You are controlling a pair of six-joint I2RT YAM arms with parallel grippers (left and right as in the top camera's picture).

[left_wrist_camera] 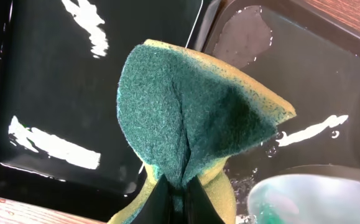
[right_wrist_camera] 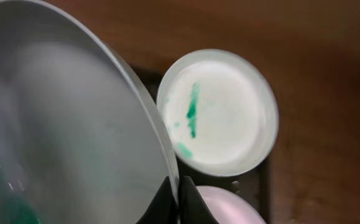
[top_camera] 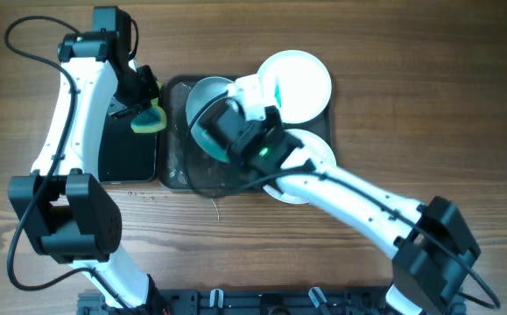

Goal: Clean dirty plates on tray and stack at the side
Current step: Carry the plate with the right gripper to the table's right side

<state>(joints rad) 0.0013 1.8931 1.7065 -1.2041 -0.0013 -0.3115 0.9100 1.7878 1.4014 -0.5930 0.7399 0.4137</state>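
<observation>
Overhead: wooden worktop. The dark grey tray sits at centre with a wet film on it, and a black container lies just beside its 9 o'clock edge. The left fingers hang over the seam between the two, closed on a green-and-yellow sponge. The right fingers clamp the rim of a tilted plate over the tray's 9 o'clock half (can't tell whether its lower edge touches). A second plate sits at the tray's 1 o'clock corner, overhanging the rim, with a teal streak. A third plate at 4 o'clock is half hidden under the right arm.

Left wrist: the sponge is folded, scouring face out, pinched at its base by fingers nearly together. Container at 9 o'clock, tray at 2 o'clock. The tilted plate's rim shows at 5 o'clock, smeared teal.

Right wrist: the fingers are almost shut on the tilted plate's edge at 6 o'clock. The plate fills the left side, with a teal smudge at 7 o'clock. The streaked second plate is right of centre.
</observation>
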